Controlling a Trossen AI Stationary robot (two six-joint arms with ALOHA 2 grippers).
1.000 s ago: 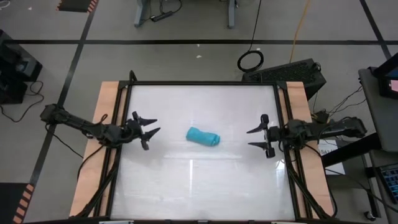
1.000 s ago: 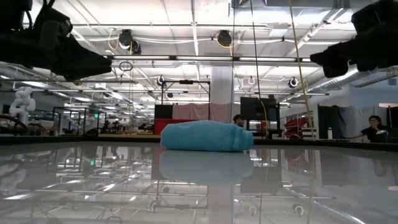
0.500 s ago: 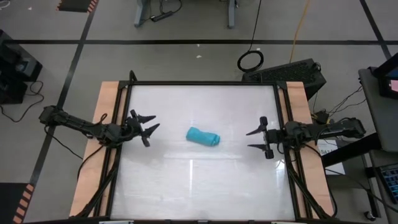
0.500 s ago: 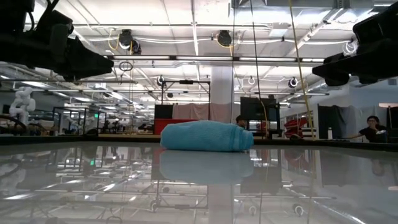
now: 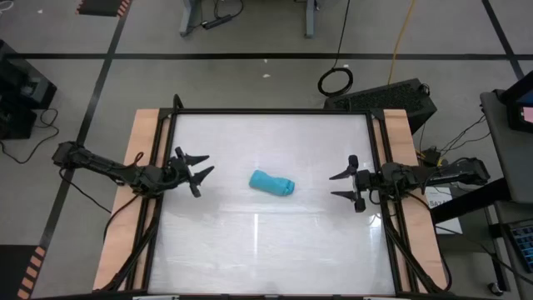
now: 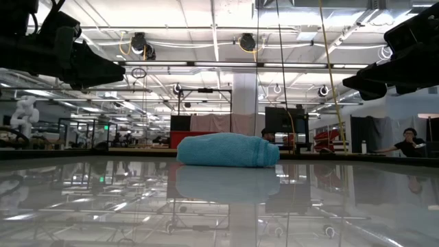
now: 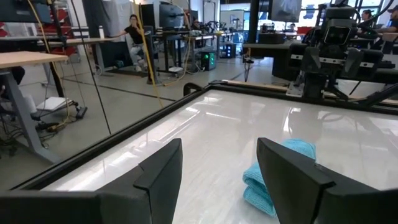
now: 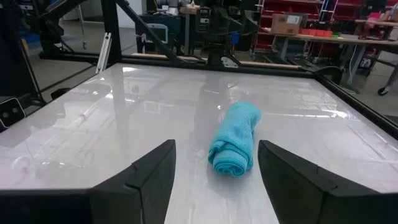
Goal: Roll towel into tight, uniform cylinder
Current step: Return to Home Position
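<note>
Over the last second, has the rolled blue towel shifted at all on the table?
No. The towel lies rolled at the same spot as before, no nearer any side of the table frame.

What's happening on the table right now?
Nothing is being handled. The towel lies rolled into a short cylinder near the middle of the white table, untouched. The left gripper and right gripper hang open and empty above the table's left and right sides, each facing the roll.

Two dark, slender, jointed arms [image 5: 104, 167]
</note>
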